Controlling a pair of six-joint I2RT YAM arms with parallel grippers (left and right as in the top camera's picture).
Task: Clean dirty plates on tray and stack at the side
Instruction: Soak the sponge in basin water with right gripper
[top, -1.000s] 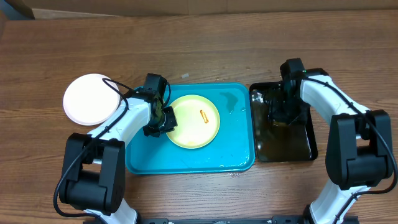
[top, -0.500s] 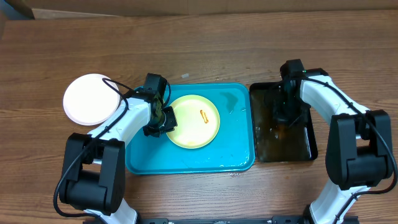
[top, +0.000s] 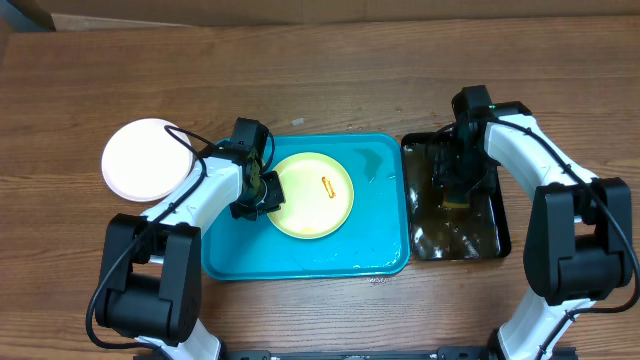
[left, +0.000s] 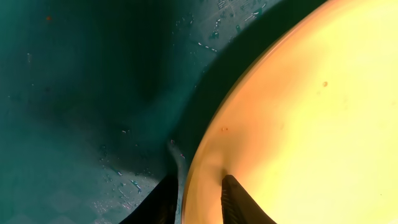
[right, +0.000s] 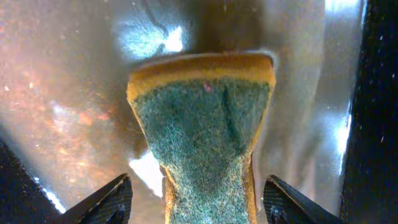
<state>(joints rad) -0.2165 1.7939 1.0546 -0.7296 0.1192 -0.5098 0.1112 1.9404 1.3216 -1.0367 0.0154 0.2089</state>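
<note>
A pale yellow-green plate (top: 312, 195) with a small orange smear lies in the turquoise tray (top: 380, 150). My left gripper (top: 262, 195) is partly open astride the plate's left rim, one finger on the plate (left: 311, 124) and one outside over the tray floor (left: 74, 93); its jaws show in the left wrist view (left: 199, 186). A white plate (top: 148, 158) lies on the table left of the tray. My right gripper (top: 455, 188) is open over the black tray (top: 470, 245), its fingers (right: 196, 186) either side of a green-and-yellow sponge (right: 202, 124) without touching it.
The black tray holds shiny liquid and stands right beside the turquoise tray. The turquoise tray floor is wet with droplets. A cardboard box edge runs along the table's far side (top: 300, 8).
My right gripper has shifted slightly over the black tray and the liquid's reflections have changed. The left gripper and the yellow-green plate have not moved.
</note>
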